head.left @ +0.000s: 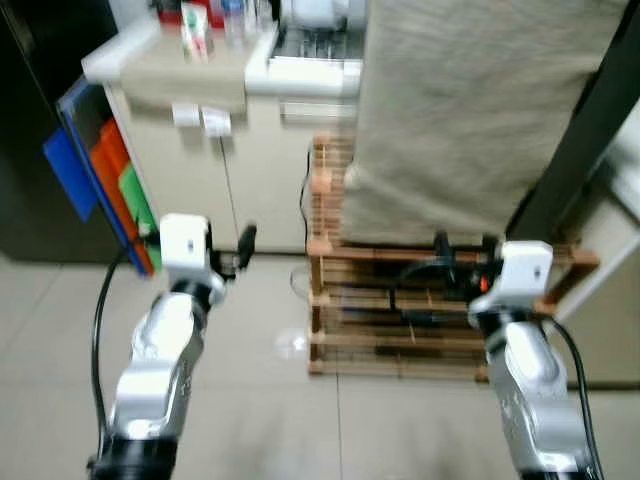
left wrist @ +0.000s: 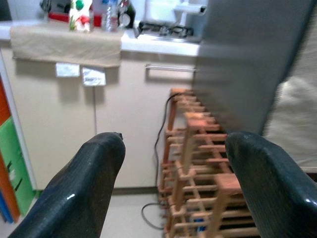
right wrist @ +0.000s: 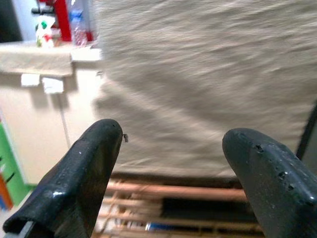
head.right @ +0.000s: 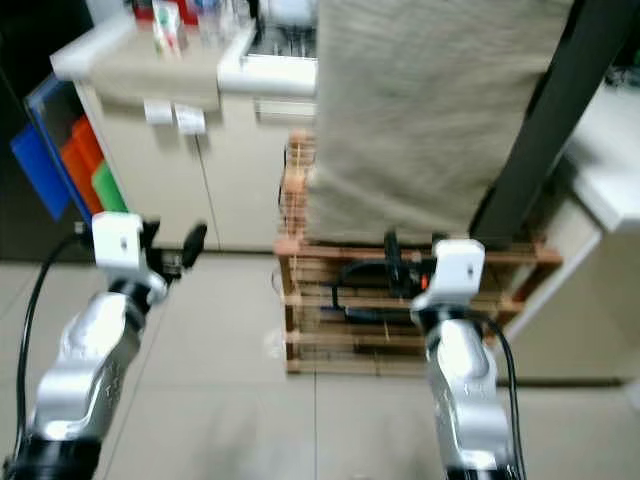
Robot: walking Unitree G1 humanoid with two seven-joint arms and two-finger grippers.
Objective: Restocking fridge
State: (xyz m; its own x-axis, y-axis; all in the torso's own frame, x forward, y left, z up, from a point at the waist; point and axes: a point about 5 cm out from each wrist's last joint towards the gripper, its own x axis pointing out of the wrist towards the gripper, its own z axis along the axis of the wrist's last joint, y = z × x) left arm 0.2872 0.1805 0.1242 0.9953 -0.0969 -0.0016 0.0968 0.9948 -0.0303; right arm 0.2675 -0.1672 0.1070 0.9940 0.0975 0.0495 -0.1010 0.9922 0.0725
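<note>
Both grippers, left (left wrist: 171, 186) and right (right wrist: 171, 183), are hovering spread and empty before the slatted wooden rack (head.left: 420, 300) under beige cloth (head.left: 470, 110).

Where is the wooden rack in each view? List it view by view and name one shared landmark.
Left eye view: rack on the floor at centre-right, under the cloth.
Right eye view: rack at centre, under the cloth.
Left wrist view: rack between the fingers, beside the cabinet.
Right wrist view: rack between the fingers, beneath the cloth.
Shared landmark: two white labels on the cabinet.
</note>
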